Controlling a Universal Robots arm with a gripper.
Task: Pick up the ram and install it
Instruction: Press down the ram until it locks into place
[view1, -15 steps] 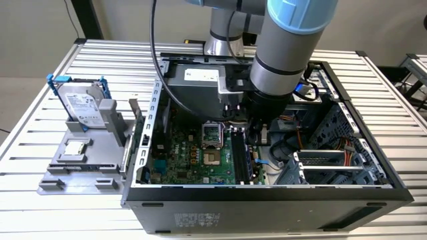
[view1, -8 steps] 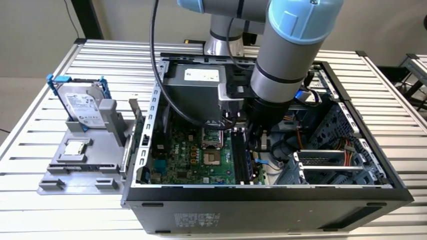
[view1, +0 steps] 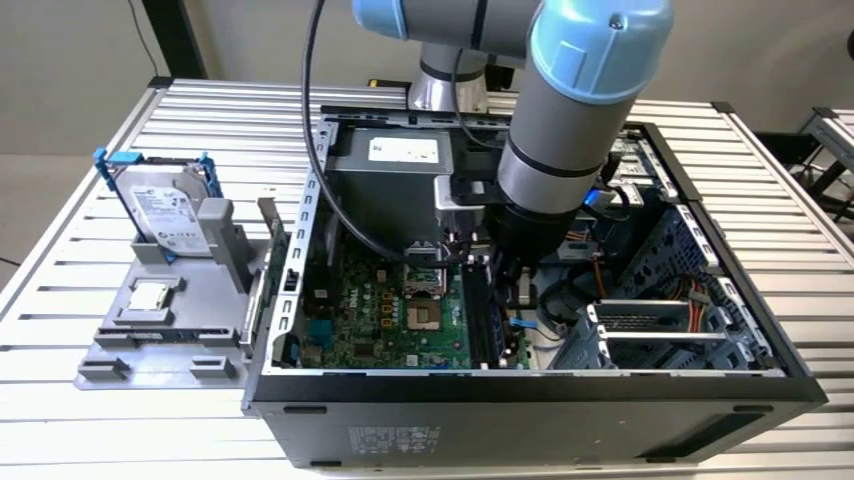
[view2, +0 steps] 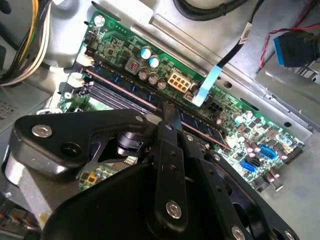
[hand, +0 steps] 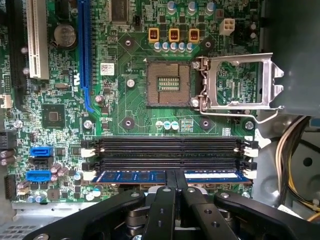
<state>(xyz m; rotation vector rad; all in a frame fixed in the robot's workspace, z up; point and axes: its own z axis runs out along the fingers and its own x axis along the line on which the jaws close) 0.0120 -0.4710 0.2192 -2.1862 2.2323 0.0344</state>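
The ram (hand: 170, 176), a long flat stick with dark blue labels, stands on edge in the slot nearest the motherboard's (hand: 125, 115) edge, low in the first wrist view. The gripper (hand: 175, 187), matte black with bolted links, has its narrow jaws drawn together on the stick's middle. Two empty black slots (hand: 167, 150) with white end clips run parallel just above. In the exterior view the grey arm (view1: 561, 150) reaches down into the open metal computer case (view1: 534, 390) on the ribbed aluminium desk (view1: 80, 420).
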